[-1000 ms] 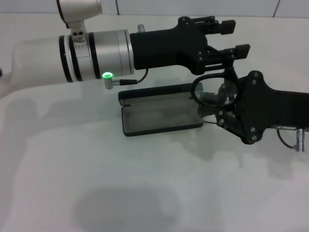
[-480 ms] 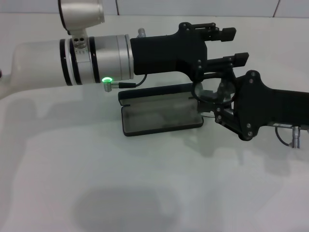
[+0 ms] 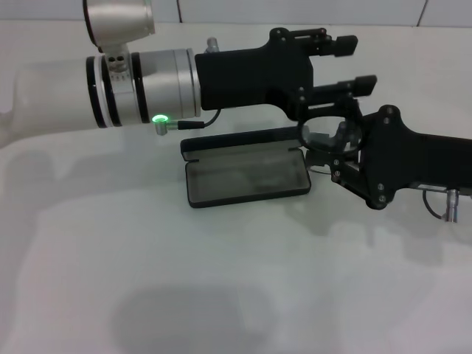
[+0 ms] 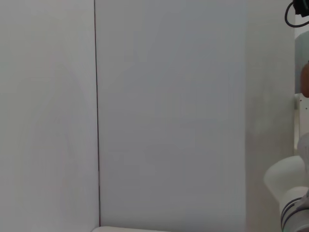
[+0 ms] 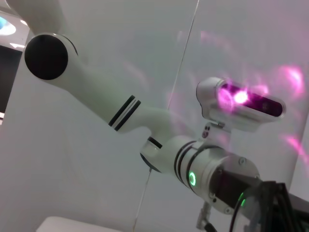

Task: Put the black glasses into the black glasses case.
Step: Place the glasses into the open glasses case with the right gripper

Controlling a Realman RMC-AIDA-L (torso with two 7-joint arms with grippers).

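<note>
No brand, label or writing readable anywhere; only mark is a green status light [image 3: 160, 118] on the left arm's wrist ring.

The black glasses case [image 3: 247, 175] lies open on the white worktop [image 3: 147, 280], roughly centre, grey lining up, lid tipped back toward the far side. Near long edge and left end of the case are free, w/ plenty of bare worktop in front and to the left. Right end is crowded: both arms meet there.

Left pincer [image 3: 350, 65] reaches across from the left, above and behind the case lid, two fingers spread apart w/ a clear gap, gripping nothing. It sits above the glasses, close to them; can't tell if it touches.

Right pincer [image 3: 341, 144] comes in from the right edge, high above the worktop, near the case's right end in the picture. The black glasses [image 3: 328, 136] are at its tip, one round lens rim showing over the case's right end, lifted off the worktop, tilted. Fingers mostly hidden behind the pincer body, so can't tell for sure if they're clamped on the frame.

Left wrist view: blank wall w/ a vertical seam. Right wrist view: the left arm w/ its green light, and that arm's wrist camera glowing pink.
</note>
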